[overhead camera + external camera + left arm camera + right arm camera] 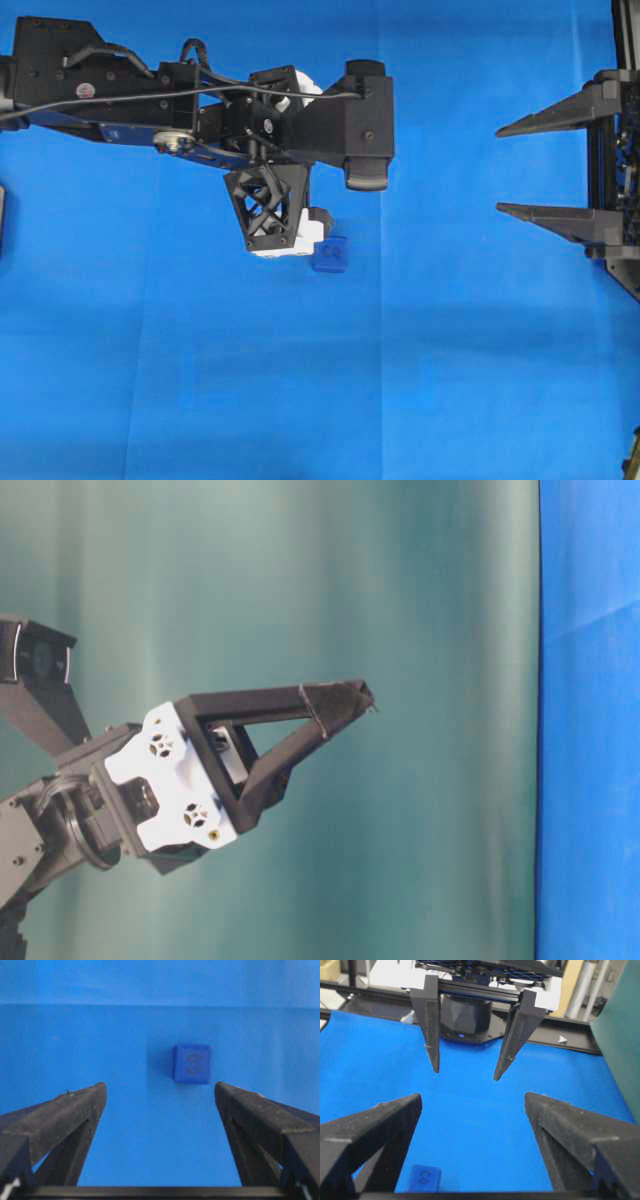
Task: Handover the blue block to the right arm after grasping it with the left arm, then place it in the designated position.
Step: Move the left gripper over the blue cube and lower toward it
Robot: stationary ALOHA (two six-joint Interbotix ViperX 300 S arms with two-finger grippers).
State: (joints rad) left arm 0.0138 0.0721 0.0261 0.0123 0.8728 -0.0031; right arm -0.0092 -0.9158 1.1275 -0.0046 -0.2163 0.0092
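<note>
Rounded blue block [192,1063] on cloth [100,1035]

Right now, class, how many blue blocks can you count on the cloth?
1. The blue block lies on the blue cloth beside the left gripper, ahead of its open fingers in the wrist view. Another could hide under the left arm.

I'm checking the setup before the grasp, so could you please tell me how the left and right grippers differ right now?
The left gripper points down at the blue cloth, right beside the blue block; the right gripper lies level at the cloth's edge, far from the block. The left gripper has white brackets; no white shows on the right gripper in the overhead view. Both have black triangular fingers, and both are open and empty.
</note>
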